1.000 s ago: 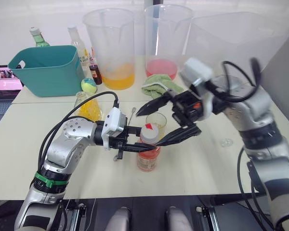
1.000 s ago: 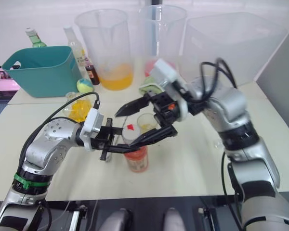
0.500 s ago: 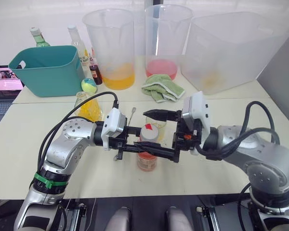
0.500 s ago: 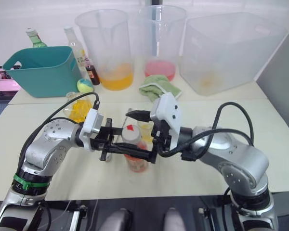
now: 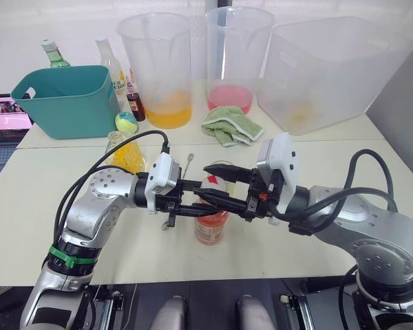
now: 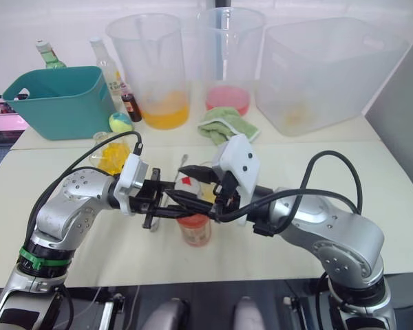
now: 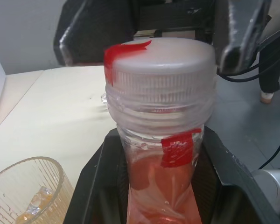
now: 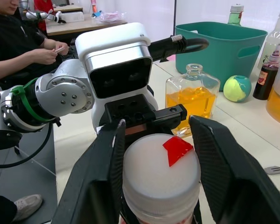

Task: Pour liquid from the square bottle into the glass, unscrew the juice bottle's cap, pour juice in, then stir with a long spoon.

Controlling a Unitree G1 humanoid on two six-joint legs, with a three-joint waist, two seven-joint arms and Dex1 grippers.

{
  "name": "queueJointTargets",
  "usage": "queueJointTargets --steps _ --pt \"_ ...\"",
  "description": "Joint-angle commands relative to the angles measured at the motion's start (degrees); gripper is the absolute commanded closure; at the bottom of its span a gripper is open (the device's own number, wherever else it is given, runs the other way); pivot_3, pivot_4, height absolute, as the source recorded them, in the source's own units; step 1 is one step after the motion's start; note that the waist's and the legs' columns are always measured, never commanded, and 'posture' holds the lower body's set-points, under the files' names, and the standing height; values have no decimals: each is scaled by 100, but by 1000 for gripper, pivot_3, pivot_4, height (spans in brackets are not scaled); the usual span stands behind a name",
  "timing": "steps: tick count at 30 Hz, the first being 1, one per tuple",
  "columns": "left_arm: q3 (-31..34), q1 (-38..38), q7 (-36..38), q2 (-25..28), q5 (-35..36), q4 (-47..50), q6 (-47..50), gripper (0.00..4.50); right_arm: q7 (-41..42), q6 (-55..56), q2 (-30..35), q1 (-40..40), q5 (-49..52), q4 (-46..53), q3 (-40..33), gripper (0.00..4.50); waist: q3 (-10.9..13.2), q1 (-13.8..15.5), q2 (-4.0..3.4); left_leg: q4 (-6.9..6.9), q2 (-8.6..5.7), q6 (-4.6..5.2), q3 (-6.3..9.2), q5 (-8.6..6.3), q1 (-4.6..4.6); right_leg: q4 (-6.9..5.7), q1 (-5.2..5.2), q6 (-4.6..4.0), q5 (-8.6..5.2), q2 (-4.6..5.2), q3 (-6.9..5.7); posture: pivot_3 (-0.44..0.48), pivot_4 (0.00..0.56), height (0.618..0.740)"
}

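Juice bottle [image 5: 210, 221] stands at the surface's [image 5: 330, 172] centre. Our left hand [image 7: 151, 186] clamps its neck from nine o'clock, steadying it, while our right hand [image 8: 158, 140], fingers spread, straddles the cap [image 8: 161, 172] from three o'clock, ready to unscrew.

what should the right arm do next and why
Probably close the right gripper on the cap. Its fingers are open, straddling the cap, with a gap on at least one side. The left gripper already clamps the juice bottle below its neck, so it is braced for unscrewing. The cap is still on.
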State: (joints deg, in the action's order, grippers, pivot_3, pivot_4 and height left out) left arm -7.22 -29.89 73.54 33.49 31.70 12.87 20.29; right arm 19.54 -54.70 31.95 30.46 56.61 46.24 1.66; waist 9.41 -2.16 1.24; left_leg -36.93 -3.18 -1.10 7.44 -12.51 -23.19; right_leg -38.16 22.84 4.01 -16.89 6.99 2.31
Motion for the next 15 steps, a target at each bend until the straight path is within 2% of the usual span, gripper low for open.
queueJointTargets --steps 1,3,8,11,15 --pt "-122 25 150 49 47 82 80 3188 5 172 51 29 -53 85 -86 2846 0 0 0 0 0 0 1 0 0 0 -1 0 0 0 -1 0 150 738" --pt "-116 13 152 53 43 66 79 3188 298 234 120 107 -65 2 -27 2846 0 0 0 0 0 0 1 0 0 1 -2 0 0 0 -1 0 150 738" --pt "-109 6 189 82 31 27 54 3188 2486 865 455 681 -443 -1099 536 2846 0 -26 0 0 2 1 -1 0 15 7 -21 0 0 -3 -4 0 150 738" --pt "-94 34 210 117 43 64 60 3188 4589 1491 432 1518 -1045 -2587 1364 2846 0 -55 0 3 4 4 -2 -3 36 14 -45 2 -1 -6 -6 0 150 738" --pt "-89 90 206 144 48 134 69 3188 6673 2199 201 2550 -1637 -4285 2261 2846 0 -79 -1 7 13 7 -3 -4 50 14 -54 1 -1 -13 -5 0 150 738"
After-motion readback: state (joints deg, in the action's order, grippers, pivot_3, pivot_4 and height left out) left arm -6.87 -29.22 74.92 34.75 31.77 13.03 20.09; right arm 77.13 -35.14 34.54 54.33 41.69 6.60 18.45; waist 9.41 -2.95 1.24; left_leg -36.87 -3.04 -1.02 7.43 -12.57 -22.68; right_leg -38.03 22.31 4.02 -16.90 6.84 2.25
